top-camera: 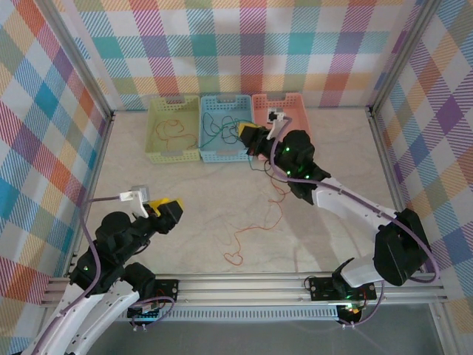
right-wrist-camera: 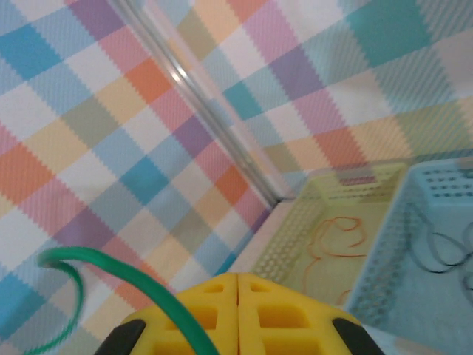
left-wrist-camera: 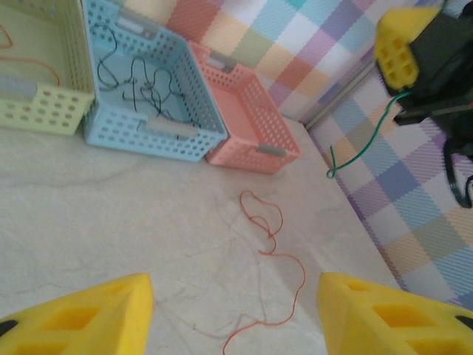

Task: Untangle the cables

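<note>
Pastel plaid walls (top-camera: 295, 44), orange cable (left-wrist-camera: 304, 279), green cable (right-wrist-camera: 122, 268).

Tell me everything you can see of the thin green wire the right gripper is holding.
The thin green wire looks smooth and plastic-coated, far thinner than a finger. It is pinched in the shut yellow-tipped right gripper, arches out sideways and hangs free in the air before the checked wall, ending in a small hooked curl.
</note>
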`<act>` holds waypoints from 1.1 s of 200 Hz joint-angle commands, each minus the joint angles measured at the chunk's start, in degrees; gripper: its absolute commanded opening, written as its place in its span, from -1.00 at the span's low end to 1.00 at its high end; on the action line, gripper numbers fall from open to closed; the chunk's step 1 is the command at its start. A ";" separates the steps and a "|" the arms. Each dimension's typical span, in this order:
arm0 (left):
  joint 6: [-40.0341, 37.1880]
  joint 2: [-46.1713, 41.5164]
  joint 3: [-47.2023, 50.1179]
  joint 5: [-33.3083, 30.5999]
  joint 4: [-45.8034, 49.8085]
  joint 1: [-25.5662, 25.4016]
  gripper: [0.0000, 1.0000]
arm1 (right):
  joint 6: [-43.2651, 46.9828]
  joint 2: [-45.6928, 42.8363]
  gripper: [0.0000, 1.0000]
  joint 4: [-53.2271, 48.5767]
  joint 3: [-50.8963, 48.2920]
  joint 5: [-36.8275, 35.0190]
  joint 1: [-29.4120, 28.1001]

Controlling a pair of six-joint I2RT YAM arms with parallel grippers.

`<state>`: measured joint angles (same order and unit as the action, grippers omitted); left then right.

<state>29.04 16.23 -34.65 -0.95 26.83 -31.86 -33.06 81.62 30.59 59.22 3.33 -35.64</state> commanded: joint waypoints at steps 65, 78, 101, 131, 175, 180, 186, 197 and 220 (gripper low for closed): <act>-0.84 -4.76 4.19 0.14 3.50 0.22 0.24 | -3.25 25.15 -1.00 -7.42 25.48 -5.87 14.85; -0.87 -4.84 4.56 0.81 3.50 0.22 0.25 | -3.44 29.99 -1.00 -8.63 30.49 -7.22 15.74; -0.97 -5.17 4.94 1.46 3.16 0.22 0.24 | -2.09 37.29 -1.00 -9.81 37.90 -12.08 16.70; -1.38 -5.32 4.86 2.38 2.65 0.22 0.25 | -2.71 44.48 -1.00 -12.74 44.68 -16.60 17.29; -1.57 -5.26 5.78 3.37 1.08 0.22 0.26 | -1.39 52.26 -1.00 -23.49 54.25 -23.68 18.08; -1.68 -5.23 5.81 3.34 1.04 0.22 0.27 | -1.63 52.64 -1.00 -23.41 54.08 -24.54 18.32; -1.78 -5.16 5.80 3.25 0.94 0.19 0.27 | -1.89 53.11 -1.00 -23.41 54.14 -24.99 18.61; -2.01 -5.21 5.74 3.12 0.79 0.21 0.27 | -2.16 54.23 -1.00 -24.46 55.08 -24.91 19.17; -2.11 -5.01 5.77 3.27 0.52 0.22 0.27 | -1.97 55.63 -1.00 -26.05 55.77 -25.68 19.80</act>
<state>28.49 11.70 -29.30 1.52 29.69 -31.86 -35.16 135.72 7.22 112.71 -19.22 -17.15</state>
